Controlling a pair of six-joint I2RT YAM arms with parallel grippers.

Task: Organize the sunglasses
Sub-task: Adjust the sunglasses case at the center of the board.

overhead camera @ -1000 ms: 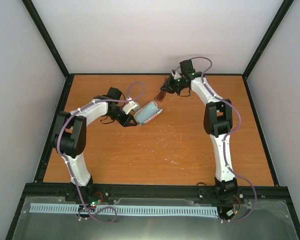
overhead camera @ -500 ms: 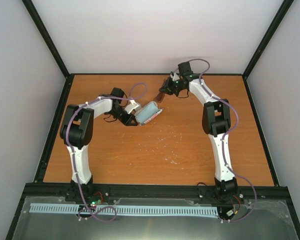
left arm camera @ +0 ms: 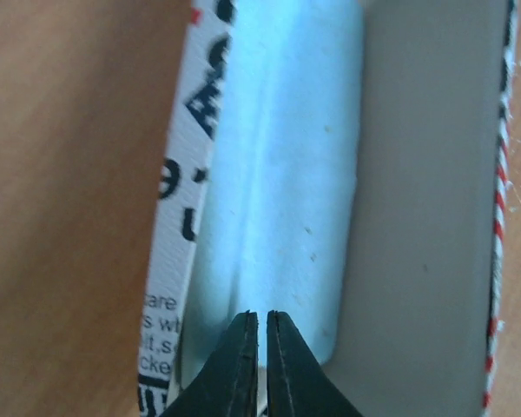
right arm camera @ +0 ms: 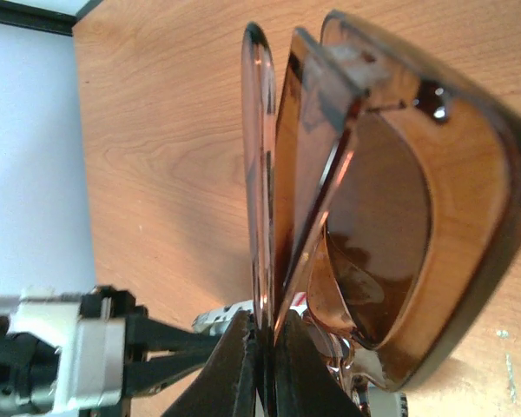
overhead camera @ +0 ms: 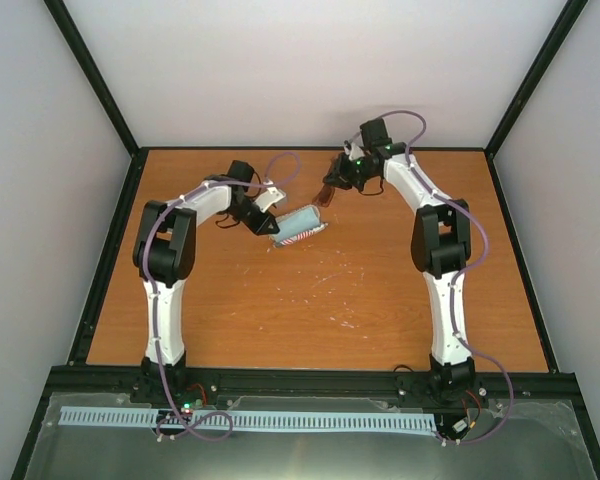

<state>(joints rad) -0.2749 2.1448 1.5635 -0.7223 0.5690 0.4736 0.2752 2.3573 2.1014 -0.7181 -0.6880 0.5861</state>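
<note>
The sunglasses (right arm camera: 382, 217), folded, with a brown frame and brownish lenses, hang in my right gripper (right arm camera: 267, 326), which is shut on their temple arms. In the top view they (overhead camera: 325, 192) are held above the table at the far middle by the right gripper (overhead camera: 335, 180). The flag-patterned case (overhead camera: 302, 224) lies open just left of them. In the left wrist view its grey inside (left arm camera: 425, 217) holds the light blue cloth (left arm camera: 286, 156). My left gripper (left arm camera: 261, 317) is shut on the rim of the case, at its left end (overhead camera: 270, 222).
The orange-brown wooden table (overhead camera: 310, 300) is framed by black rails, with white walls behind and at the sides. Both arms reach toward the far middle, with purple cables looping over them.
My left gripper has moved farther back, and the case has turned flatter with it. The right gripper with the sunglasses has barely shifted.
</note>
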